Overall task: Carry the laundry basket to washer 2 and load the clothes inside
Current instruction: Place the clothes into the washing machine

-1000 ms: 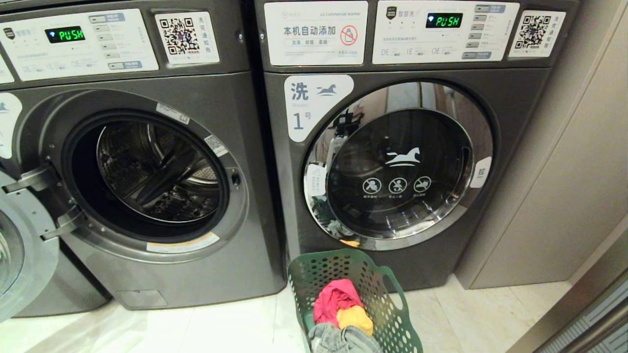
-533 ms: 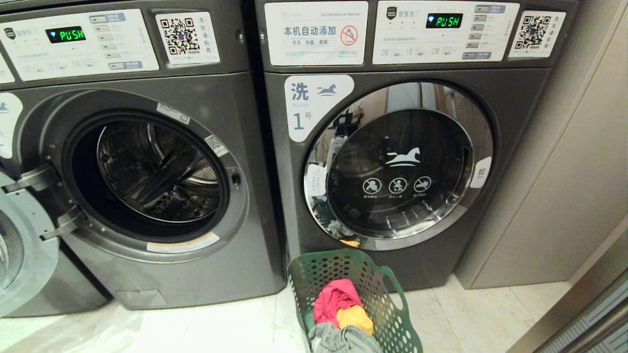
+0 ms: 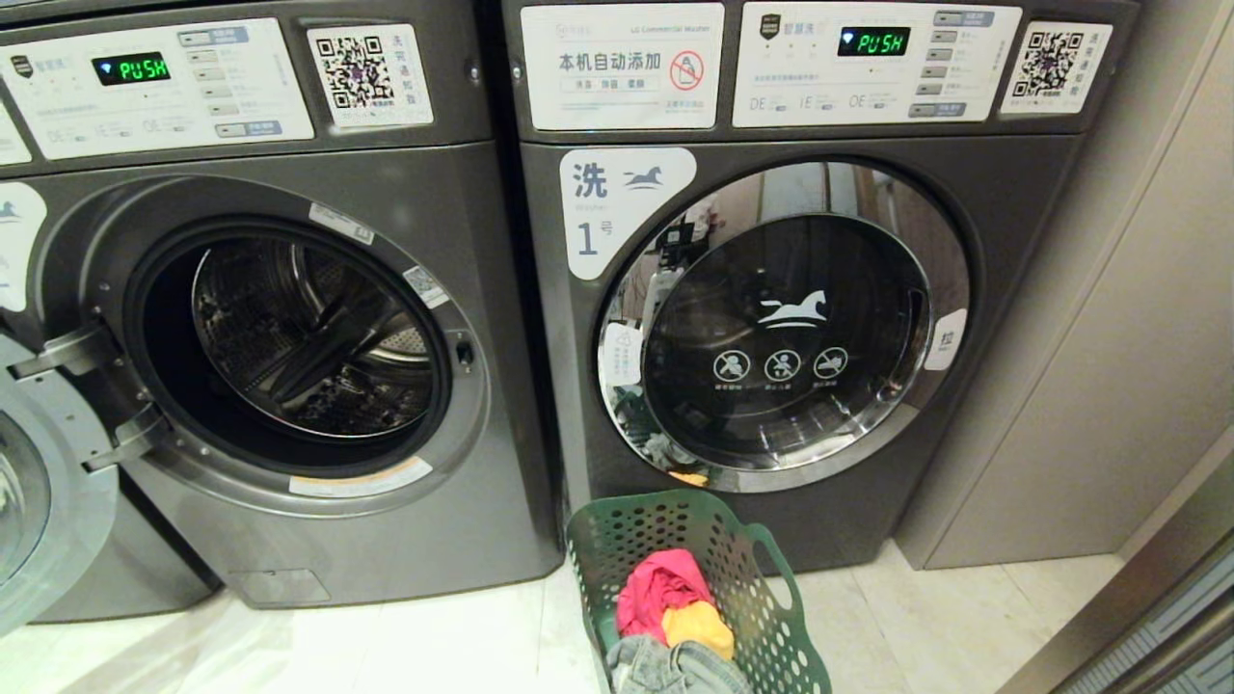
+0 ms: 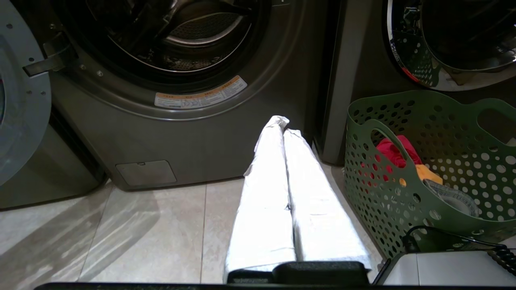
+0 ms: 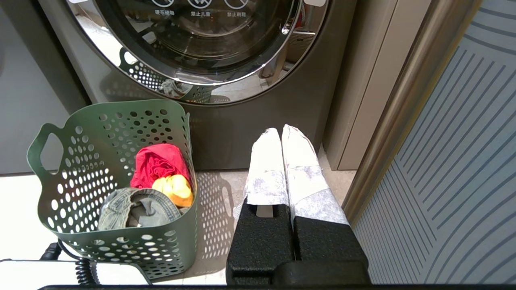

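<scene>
Washer 2 is seen at left with its door swung open, the closed washer 1 beside it. Laundry basket is parked below washer 1, clothes unloaded. Left gripper and right gripper are closed, empty; reaching for clothes is judged next.

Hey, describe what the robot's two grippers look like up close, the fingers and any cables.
Both have two long tapered fingers wrapped in white tape. The left gripper has a black base, with a coiled black cable nearby. The right gripper shows textured black blocks below the wrap, with a coiled black cord beside it.
</scene>
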You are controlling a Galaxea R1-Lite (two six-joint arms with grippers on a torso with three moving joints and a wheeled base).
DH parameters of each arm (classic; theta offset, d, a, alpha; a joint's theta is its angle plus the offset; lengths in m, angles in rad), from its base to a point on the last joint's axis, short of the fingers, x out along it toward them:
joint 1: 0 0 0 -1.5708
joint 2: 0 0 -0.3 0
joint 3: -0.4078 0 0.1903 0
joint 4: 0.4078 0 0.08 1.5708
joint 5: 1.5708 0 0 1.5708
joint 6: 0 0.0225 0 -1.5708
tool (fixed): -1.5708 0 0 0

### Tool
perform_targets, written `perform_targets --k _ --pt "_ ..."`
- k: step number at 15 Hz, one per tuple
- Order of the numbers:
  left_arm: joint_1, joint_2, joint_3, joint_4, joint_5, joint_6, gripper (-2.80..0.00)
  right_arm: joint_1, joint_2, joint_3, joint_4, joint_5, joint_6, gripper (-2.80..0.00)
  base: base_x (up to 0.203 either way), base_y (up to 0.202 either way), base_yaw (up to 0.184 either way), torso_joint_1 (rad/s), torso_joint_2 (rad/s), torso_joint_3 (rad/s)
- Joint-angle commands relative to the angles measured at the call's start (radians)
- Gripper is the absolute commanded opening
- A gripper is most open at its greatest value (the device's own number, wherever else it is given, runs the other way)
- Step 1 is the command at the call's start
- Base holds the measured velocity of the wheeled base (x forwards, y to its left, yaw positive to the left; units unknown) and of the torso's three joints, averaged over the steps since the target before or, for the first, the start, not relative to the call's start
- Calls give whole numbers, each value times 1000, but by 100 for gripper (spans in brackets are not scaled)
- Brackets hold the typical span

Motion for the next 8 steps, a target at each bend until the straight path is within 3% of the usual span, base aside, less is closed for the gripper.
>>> perform_targets --k 1,4,8 --pt "0 0 0 0 0 2 -280 0 1 0 0 1 0 -280 0 0 0 0 0 0" --pt "1 0 0 -2 0 2 -280 0 1 0 0 1 -1 -280 -1 68 5 2 3 3" --pt "1 0 0 -2 0 -3 -280 0 1 0 0 1 -2 -280 0 193 -1 2 2 3"
